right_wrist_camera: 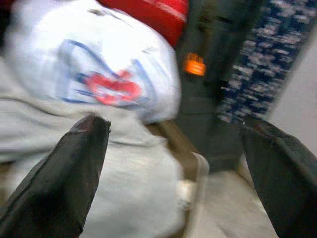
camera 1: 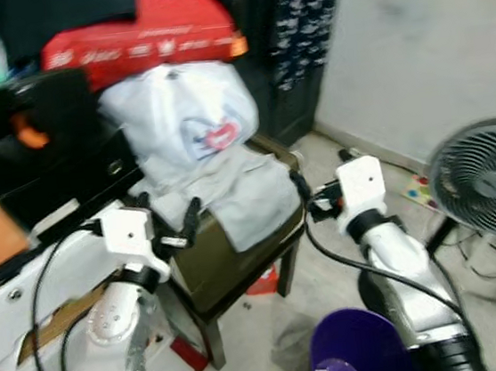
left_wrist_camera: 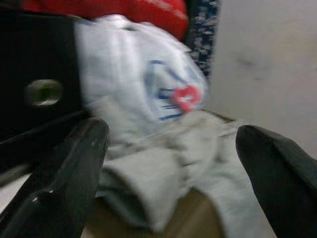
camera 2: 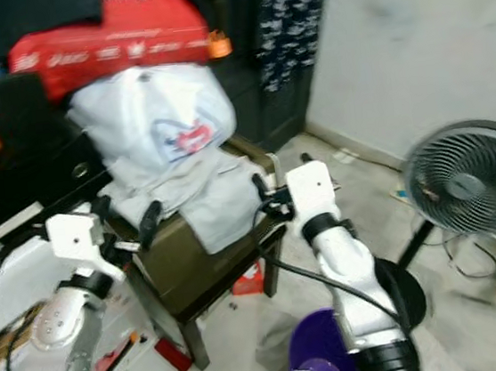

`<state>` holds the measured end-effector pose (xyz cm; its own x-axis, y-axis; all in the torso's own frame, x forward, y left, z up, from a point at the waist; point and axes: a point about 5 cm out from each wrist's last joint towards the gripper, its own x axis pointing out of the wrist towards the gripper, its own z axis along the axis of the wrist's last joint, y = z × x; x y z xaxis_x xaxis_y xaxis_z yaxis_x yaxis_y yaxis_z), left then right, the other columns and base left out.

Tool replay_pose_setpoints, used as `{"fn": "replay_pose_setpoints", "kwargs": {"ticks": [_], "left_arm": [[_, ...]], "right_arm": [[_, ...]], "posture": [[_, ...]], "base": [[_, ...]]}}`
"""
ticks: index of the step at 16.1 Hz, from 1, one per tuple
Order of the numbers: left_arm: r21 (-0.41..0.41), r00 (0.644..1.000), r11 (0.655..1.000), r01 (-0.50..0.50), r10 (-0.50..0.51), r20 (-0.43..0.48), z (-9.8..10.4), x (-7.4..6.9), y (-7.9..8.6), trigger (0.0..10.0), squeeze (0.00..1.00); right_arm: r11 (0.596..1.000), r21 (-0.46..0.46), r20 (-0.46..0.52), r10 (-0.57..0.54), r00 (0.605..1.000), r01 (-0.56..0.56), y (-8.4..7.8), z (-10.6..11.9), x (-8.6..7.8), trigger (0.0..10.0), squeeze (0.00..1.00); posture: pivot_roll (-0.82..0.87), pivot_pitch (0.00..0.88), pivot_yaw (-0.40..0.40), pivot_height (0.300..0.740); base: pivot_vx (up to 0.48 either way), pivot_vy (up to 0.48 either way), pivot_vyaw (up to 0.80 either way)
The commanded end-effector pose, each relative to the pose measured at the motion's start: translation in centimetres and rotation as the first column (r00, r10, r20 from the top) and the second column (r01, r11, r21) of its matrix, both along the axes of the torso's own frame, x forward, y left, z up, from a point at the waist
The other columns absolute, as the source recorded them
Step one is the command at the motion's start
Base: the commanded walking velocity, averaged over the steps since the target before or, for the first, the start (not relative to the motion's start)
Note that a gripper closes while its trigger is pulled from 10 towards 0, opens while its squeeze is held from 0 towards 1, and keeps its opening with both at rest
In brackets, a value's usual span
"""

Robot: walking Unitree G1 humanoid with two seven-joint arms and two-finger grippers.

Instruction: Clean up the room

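Both grippers are hovering spread and empty at the olive stool (camera 1: 238,258): left gripper (camera 1: 169,214) at its left corner, right gripper (camera 1: 304,192) at its right edge. Lying on that stool, a grey cloth (camera 1: 240,191) is draping toward the front, under a white plastic bag (camera 1: 181,112). Left looks nearer the cloth's bunched end.

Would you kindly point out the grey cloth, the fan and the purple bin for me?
grey cloth (camera 1: 254,198): left eye view, its flat middle on the stool.
fan (camera 1: 488,183): left eye view, the grille's hub.
purple bin (camera 1: 342,340): left eye view, its inner wall.
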<state>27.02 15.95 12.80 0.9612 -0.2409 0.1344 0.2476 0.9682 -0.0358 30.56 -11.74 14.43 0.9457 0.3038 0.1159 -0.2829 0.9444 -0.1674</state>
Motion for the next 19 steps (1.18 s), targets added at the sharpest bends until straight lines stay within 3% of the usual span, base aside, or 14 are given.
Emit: {"fn": "replay_pose_setpoints", "kwargs": {"ticks": [1,19], "left_arm": [[0.003,1.000,1.000,-0.002,0.002,0.009,0.17,0.08,-0.22,10.0,0.00],[0.045,1.000,0.999,-0.024,0.023,0.020,0.25,0.53,-0.11,10.0,0.00]], "right_arm": [[1.000,-0.006,0.012,-0.019,1.000,0.019,-0.51,0.31,0.14,10.0,0.00],[1.000,-0.002,0.015,-0.020,1.000,0.020,-0.26,0.19,0.27,10.0,0.00]], "posture": [[-0.03,0.000,-0.059,0.740],[-0.03,0.000,-0.051,0.740]], "base": [[0.000,0.000,0.80],[0.000,0.000,0.80]]}}
